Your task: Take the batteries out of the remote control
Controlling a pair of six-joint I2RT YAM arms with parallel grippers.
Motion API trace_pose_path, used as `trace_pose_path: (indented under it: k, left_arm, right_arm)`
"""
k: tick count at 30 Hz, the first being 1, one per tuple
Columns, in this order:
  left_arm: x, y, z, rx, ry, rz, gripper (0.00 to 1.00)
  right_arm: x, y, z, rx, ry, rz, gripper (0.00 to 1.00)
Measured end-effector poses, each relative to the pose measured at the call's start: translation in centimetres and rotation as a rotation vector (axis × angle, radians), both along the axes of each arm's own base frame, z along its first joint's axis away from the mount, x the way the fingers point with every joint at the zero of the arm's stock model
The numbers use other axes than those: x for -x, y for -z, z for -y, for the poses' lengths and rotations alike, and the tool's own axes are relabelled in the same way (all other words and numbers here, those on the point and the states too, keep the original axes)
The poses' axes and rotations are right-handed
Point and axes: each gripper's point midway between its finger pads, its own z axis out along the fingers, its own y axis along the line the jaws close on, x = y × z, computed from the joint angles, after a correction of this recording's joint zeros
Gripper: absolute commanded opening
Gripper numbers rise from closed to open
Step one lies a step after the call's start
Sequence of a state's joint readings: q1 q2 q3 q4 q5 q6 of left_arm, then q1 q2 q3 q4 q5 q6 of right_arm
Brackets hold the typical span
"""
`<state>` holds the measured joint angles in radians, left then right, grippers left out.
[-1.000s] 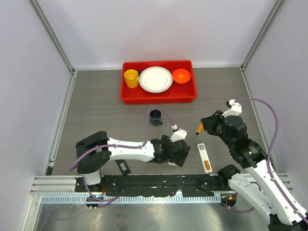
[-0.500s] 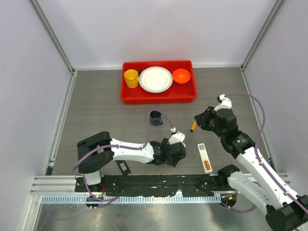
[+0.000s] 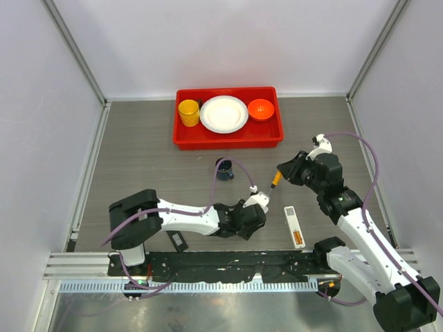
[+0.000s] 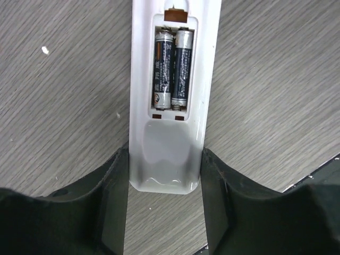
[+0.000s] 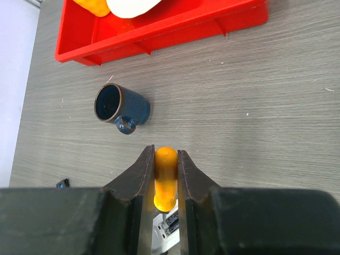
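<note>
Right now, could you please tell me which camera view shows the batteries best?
The left wrist view: both batteries lie side by side in the open compartment of the remote control, close up. The right wrist view gives only a glimpse below the screwdriver; the top external view shows none clearly.

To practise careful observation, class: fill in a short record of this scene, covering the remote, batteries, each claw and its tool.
Remote: white, back compartment open
Batteries: two dark cells, side by side inside
Left claw: closed on the remote's sides
Right claw: shut on orange screwdriver handle
Blue mug: on table, apart from red tray
</note>
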<state>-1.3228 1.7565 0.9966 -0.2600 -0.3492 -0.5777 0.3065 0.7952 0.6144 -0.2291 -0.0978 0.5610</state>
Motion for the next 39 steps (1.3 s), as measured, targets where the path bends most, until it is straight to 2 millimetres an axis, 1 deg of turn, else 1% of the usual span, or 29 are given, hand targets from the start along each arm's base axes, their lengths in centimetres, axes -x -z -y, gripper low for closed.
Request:
trace_pose_path:
  k: [1,4,10,14,17,20,22,24,26,29,32,33,35,36,39]
  left_arm:
    - [-0.1,0.0,0.2,0.001,0.009,0.001,0.35]
    - [-0.3,0.0,0.4,0.005,0.025,0.001,0.3]
    - [-1.3,-0.3,0.3,0.027,0.047,-0.048,0.31]
    - [-3.3,-0.5,-1.1,0.005,0.043,-0.065,0.32]
    - [-5.1,-1.3,-2.0,-0.024,0.052,-0.053,0.32]
    - [-6.2,-2.7,-1.4,-0.023,0.078,-0.025,0.33]
    - [-6.7,-3.6,-0.7,-0.01,0.109,-0.007,0.35]
    - [-6.8,-3.8,-0.4,-0.002,0.137,-0.006,0.38]
    - [-6.8,-3.3,-0.2,-0.003,0.166,-0.016,0.4]
    - [-6.7,-1.6,-0.4,-0.02,0.202,-0.042,0.45]
    - [-6.4,-0.2,-1.0,-0.035,0.229,-0.057,0.55]
    - [-6.5,-0.3,-1.0,-0.028,0.234,-0.052,0.61]
    - [-6.8,-0.2,-1.0,-0.018,0.24,-0.042,0.68]
    - [-6.9,-0.3,-1.0,-0.008,0.242,-0.038,0.73]
    - [-7.0,-0.5,-0.8,0.027,0.259,-0.041,0.77]
  right_arm:
    - [0.0,0.2,0.0,-0.002,-0.002,-0.004,0.01]
    - [0.0,0.5,0.2,-0.008,-0.007,-0.009,0.01]
    - [-0.3,0.4,0.6,-0.018,-0.007,-0.001,0.01]
    - [-0.4,0.1,0.6,-0.026,-0.013,0.009,0.01]
    - [-0.6,0.0,0.4,-0.032,-0.025,0.017,0.01]
    - [-0.8,-0.1,0.1,-0.04,-0.037,0.024,0.01]
    - [-1.1,-0.1,-0.1,-0.047,-0.046,0.033,0.01]
    - [-1.2,-0.1,-0.4,-0.055,-0.058,0.038,0.01]
    - [-1.4,0.3,-0.6,-0.057,-0.066,0.031,0.01]
    - [-1.7,0.9,-0.7,-0.055,-0.068,0.021,0.01]
    - [-2.1,1.4,-0.7,-0.052,-0.067,0.017,0.01]
    - [-2.3,1.5,-0.7,-0.051,-0.066,0.017,0.01]
    - [-2.6,1.7,-0.8,-0.05,-0.065,0.018,0.01]
    - [-2.7,1.7,-0.8,-0.051,-0.065,0.02,0.01]
    - [-3.1,1.6,-0.8,-0.053,-0.062,0.035,0.01]
